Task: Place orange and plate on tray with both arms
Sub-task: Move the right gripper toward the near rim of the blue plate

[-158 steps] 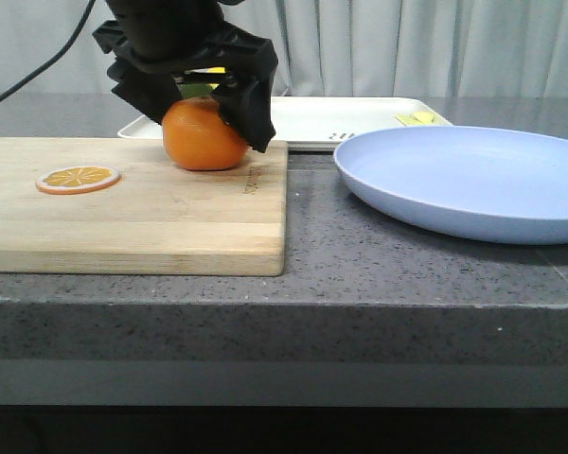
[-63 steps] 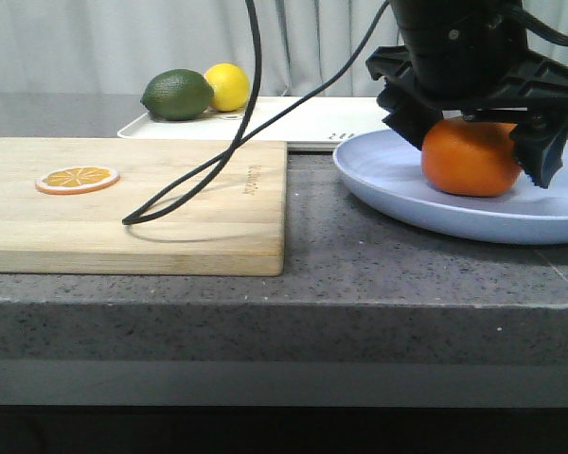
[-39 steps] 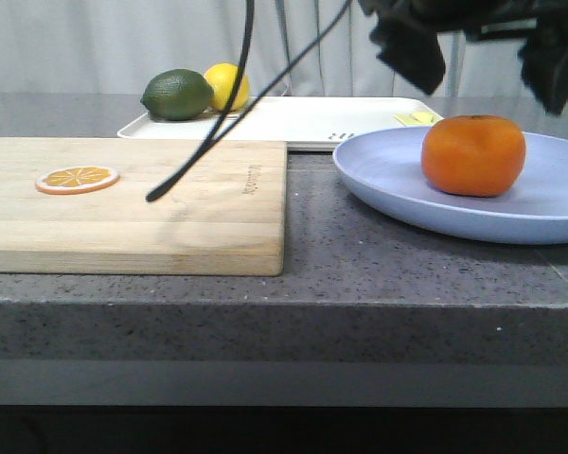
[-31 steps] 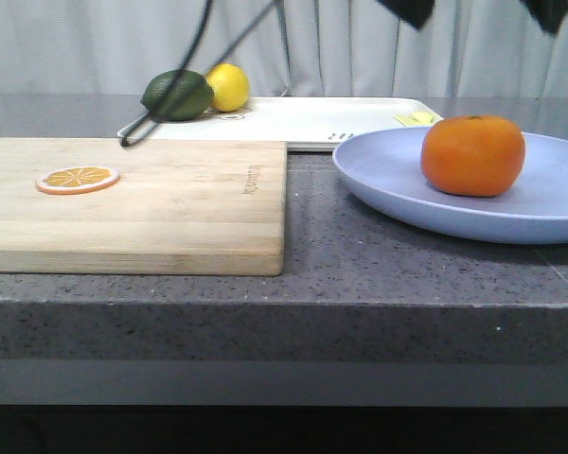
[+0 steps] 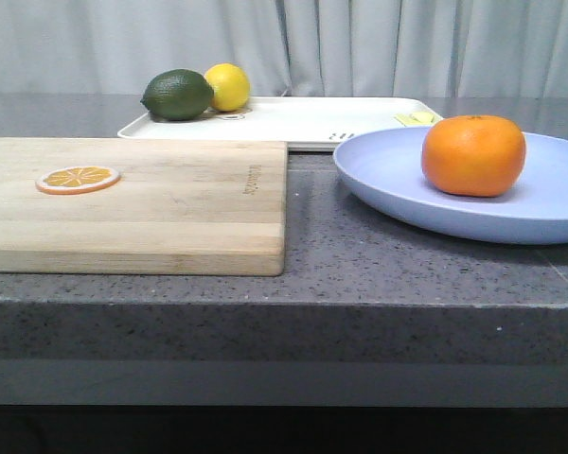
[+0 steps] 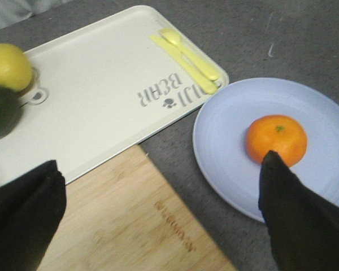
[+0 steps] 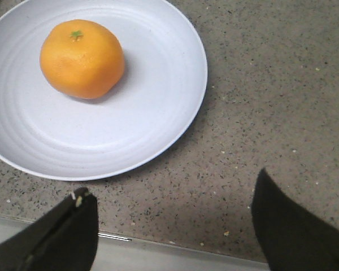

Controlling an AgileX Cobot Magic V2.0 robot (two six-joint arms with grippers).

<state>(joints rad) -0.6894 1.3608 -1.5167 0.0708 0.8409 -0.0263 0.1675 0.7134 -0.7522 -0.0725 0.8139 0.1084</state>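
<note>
**One orange sits on one plate, and both tools hang wide above**

There is one whole round bright-orange orange. It sits on one big, round, pale lavender-blue plate, a little off the middle, with its small green stem dot facing up. The plate rests on the speckled dark grey stone worktop, not on the tray.

There is one flat white rectangle tray with a low rim, just behind the plate and the board. On the tray lie one yellow round lemon and one dark green avocado, side by side and touching at one corner. Two thin pale yellow utensils lie together at another corner, near the plate.

There is one light wooden cutting board on the worktop, beside the plate. One thin flat orange slice lies on it.

The left tool hangs above the board's edge, the tray and the plate. Its two black fingers are spread wide and hold nothing.

The right tool hangs above the front edge of the worktop, just beside the plate. Its two black fingers are spread wide too and hold nothing.
</note>
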